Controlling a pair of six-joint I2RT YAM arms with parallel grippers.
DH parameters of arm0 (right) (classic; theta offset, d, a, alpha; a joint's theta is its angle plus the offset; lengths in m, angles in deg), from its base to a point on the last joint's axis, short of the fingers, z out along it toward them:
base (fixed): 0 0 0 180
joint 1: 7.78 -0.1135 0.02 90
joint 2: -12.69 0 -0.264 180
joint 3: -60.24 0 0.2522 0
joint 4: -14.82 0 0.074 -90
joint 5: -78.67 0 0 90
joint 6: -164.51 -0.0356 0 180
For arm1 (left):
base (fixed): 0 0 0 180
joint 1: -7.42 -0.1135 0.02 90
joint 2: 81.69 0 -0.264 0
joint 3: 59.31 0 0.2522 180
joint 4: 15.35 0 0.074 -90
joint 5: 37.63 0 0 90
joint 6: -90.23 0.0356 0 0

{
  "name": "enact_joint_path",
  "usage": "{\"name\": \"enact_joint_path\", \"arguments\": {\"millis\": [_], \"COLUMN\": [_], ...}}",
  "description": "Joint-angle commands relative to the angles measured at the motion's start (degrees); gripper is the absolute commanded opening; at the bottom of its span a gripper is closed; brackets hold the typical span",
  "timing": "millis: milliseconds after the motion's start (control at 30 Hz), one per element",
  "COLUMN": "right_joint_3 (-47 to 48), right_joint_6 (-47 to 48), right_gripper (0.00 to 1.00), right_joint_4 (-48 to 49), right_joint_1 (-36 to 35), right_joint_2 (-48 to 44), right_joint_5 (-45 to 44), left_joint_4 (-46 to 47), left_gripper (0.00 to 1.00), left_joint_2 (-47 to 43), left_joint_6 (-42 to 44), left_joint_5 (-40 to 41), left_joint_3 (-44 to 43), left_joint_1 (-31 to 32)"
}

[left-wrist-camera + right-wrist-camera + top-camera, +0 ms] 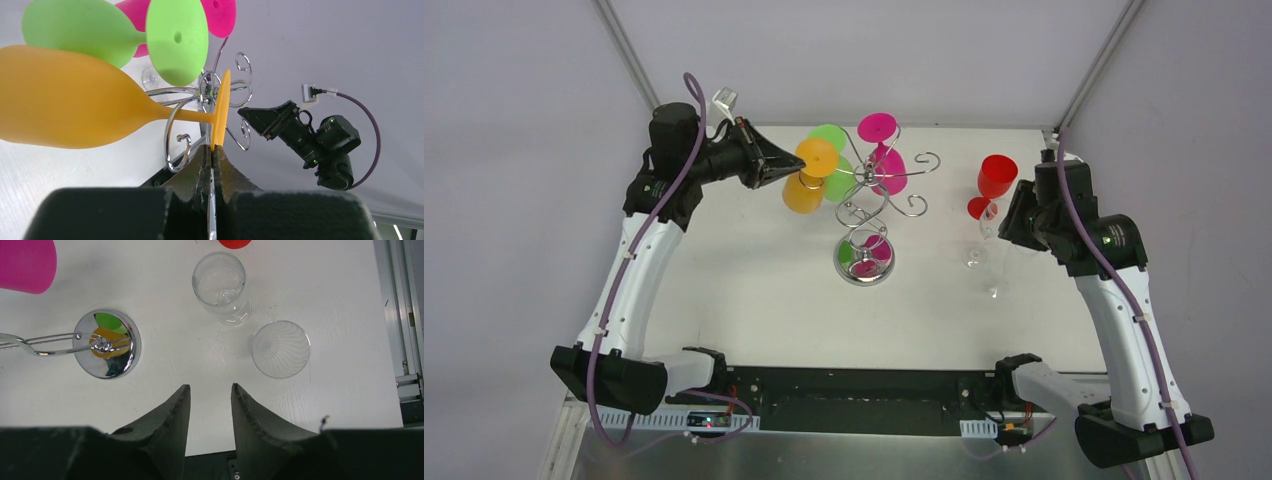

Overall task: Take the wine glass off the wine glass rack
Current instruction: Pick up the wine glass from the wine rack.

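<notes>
From above, the wine glass rack (867, 176) stands mid-surface on its round mirrored base, its scroll arms carrying three glasses that hang bowl-down: the orange wine glass (804, 193) on the left side, a green glass (838, 181) just behind it, and a pink glass (888, 172) on the far side. The left pincer (784, 166) reaches in from the left and meets the edge of the orange glass's foot. A red glass (996, 178) stands on the white surface (754, 280) to the right, near the right arm (1114, 290).

In the left wrist view, the left pincer's fingers are pressed together on the rim of the orange foot. The orange stem passes through a chrome loop of the rack, so the glass is on the rack.

In the right wrist view, the right pincer (210, 392) hangs above the surface with its fingers apart and nothing between them. Below it stand two clear glasses (222, 285), side by side, and the rack's base lies to the left.
</notes>
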Motion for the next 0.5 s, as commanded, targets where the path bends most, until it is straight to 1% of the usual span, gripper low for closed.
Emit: {"name": "enact_joint_path", "arguments": {"millis": [0, 200, 467], "right_joint_3": [0.21, 0.03, -0.43], "right_joint_6": [1.13, 1.13, 1.14], "right_gripper": [0.38, 0.38, 0.39], "right_joint_4": [1.06, 1.06, 1.06], "right_joint_1": [-0.45, -0.59, -0.95], "right_joint_2": [0.0, -0.55, -1.41], "right_joint_5": [-1.05, -1.24, -1.27], "left_joint_4": [3.64, 4.12, 4.11], "left_gripper": [0.0, 0.0, 0.0], "left_joint_2": [0.87, 1.96, 0.8], "left_joint_6": [0.01, 0.14, 0.46], "left_joint_5": [-0.73, 1.24, 3.28], "left_joint_3": [-3.32, -3.88, -2.61], "left_joint_1": [2.18, 6.16, 9.73]}}
